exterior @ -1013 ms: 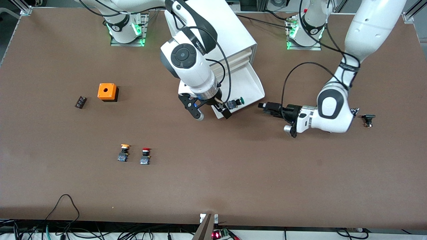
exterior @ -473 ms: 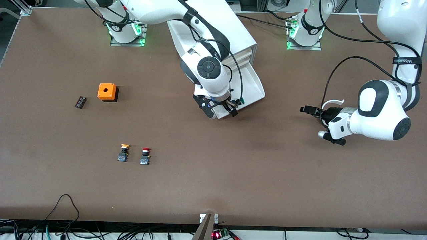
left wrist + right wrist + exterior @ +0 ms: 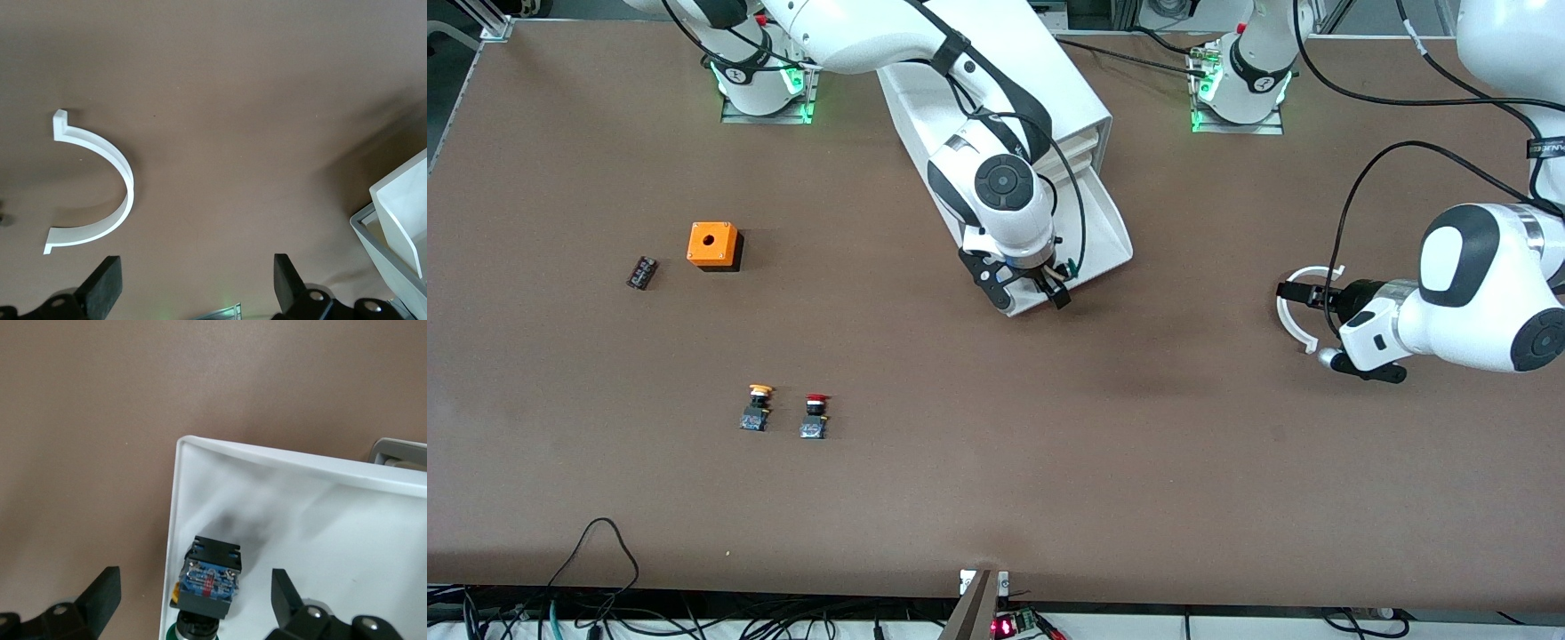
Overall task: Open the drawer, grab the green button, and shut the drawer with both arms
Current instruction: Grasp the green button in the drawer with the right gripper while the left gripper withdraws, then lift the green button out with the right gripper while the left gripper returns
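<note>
**Open fingers over the button at the drawer's front corner: mis-grasp is the main hazard**

Nearest the front camera we note two spare buttons on the table, the orange-capped button (image 3: 759, 406) and the red-capped button (image 3: 815, 416), side by side and well apart from the work. They present no hazard unless one is mistaken for the target.

Next, toward the left arm's end of the table, the left gripper (image 3: 1303, 295) hangs high over bare table with its fingers spread and nothing between them. A white curved bracket (image 3: 100, 179) lies on the table just beside it. We judge that a careless swing toward the cabinet could sweep this bracket along.

Farther up, the right gripper (image 3: 190, 600) is over the pulled-out drawer (image 3: 1107, 227), fingers wide apart and empty. The button (image 3: 210, 577) lies on its side in the drawer, close to the front corner, between the two fingers as the right wrist view shows it. We cannot tell whether a finger touches it yet.

Risks as we assess them:
- One finger comes down on the drawer's rim instead of inside, blocking closure or shoving the drawer.
- The button, lying on its side, rolls or skids on the smooth tray as the fingers close.
- The light cabinet (image 3: 1005, 71) shifts if the drawer is pressed.
</note>
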Motion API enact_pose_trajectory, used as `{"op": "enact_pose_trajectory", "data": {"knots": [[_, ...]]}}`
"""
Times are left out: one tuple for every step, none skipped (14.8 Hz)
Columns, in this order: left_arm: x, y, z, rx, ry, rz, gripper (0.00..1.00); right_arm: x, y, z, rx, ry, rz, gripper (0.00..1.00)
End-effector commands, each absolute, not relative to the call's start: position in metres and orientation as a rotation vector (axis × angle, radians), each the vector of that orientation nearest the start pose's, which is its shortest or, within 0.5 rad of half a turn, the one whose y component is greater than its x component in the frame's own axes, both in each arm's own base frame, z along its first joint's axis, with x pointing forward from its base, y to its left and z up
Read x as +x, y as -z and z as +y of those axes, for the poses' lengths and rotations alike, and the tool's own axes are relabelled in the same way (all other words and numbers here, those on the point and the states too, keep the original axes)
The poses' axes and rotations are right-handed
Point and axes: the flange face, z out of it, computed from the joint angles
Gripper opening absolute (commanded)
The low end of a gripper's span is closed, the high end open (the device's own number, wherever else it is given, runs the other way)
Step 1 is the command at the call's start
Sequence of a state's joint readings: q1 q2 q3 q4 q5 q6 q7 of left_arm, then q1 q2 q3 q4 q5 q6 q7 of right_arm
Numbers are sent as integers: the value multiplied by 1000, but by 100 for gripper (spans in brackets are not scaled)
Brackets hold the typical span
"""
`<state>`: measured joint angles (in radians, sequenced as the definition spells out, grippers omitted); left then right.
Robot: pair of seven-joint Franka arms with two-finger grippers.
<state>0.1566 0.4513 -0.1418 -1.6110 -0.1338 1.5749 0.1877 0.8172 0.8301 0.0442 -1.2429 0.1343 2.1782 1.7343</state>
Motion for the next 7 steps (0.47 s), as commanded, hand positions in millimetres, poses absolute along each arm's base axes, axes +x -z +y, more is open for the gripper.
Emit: {"op": "enact_pose_trajectory", "data": {"knots": [[614, -367, 3, -3242, -785, 214, 100, 493, -270, 590, -2662, -141, 1388, 100], [612, -371, 4, -3238, -800, 215, 100, 491, -266, 590, -2669, -141, 1388, 100], [616, -385, 5, -3241, -762, 216, 100, 490, -265, 591, -2673, -138, 1385, 99], [618, -389, 5, -3242, -752, 220, 100, 490, -265, 591, -2679, -133, 1380, 97], [619, -390, 5, -3239, -747, 218, 100, 490, -265, 591, -2679, -133, 1380, 93], [618, -394, 7, -3216, -734, 195, 100, 490, -265, 591, -2685, -125, 1371, 76], [618, -399, 7, -3214, -720, 158, 100, 491, -266, 590, -2690, -117, 1365, 66]]}}
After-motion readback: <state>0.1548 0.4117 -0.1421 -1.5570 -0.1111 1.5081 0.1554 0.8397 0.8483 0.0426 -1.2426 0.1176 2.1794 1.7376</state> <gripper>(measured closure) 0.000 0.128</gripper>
